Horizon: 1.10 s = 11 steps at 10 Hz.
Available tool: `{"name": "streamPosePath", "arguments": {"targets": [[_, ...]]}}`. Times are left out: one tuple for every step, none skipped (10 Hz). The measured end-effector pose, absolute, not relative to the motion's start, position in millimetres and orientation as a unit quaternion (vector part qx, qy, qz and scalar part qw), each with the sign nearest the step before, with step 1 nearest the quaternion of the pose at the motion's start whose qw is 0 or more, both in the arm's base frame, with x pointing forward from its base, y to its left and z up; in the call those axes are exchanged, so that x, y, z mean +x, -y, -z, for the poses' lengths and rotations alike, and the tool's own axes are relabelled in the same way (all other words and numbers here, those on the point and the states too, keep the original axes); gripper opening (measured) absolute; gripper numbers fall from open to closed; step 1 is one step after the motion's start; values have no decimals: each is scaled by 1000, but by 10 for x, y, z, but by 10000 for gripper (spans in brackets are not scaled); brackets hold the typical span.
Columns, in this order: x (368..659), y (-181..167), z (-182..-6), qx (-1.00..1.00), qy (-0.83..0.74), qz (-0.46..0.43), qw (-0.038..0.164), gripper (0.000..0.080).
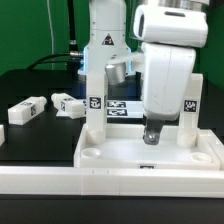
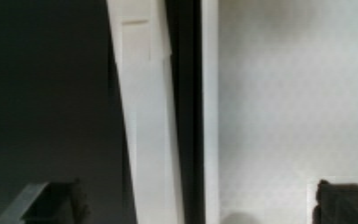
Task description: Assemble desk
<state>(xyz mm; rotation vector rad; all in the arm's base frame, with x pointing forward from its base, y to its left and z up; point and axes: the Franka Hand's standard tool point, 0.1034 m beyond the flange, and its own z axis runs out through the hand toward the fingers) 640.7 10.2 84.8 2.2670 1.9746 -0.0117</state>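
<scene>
The white desk slab (image 1: 120, 152) lies flat at the front with its rim up. Two white legs stand upright in its back corner sockets, one toward the exterior view's left (image 1: 95, 110) and one toward its right (image 1: 190, 108). Two more legs (image 1: 25, 110) (image 1: 68, 103) lie loose on the black table at the left. My gripper (image 1: 152, 135) points straight down just above the slab, between the standing legs and nearer the right one. In the wrist view the gripper (image 2: 201, 205) is open, its dark fingertips (image 2: 51, 205) far apart over the slab's rim (image 2: 149, 120), holding nothing.
The marker board (image 1: 120, 106) lies behind the slab, near the arm's base. A long low white rail (image 1: 100, 186) runs along the front edge just in front of the slab. Cables hang at the back left.
</scene>
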Motion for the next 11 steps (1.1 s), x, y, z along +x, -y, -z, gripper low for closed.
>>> {"name": "streamPosePath", "arguments": {"targets": [[6344, -14, -950, 760, -646, 5, 70, 647], [6328, -28, -924, 759, -647, 6, 68, 649], [6329, -27, -900, 759, -647, 7, 67, 649], [6312, 7, -890, 762, -644, 8, 66, 649], [6175, 191, -810, 773, -632, 17, 59, 649], [6129, 389, -805, 778, -625, 21, 58, 649], [6127, 479, -807, 779, -624, 22, 58, 649], [6125, 460, -802, 805, -590, 19, 58, 649], [6125, 450, -799, 827, -560, 17, 59, 649], [6124, 453, -797, 848, -526, 15, 59, 649], [6123, 452, -796, 858, -510, 14, 60, 649]]}}
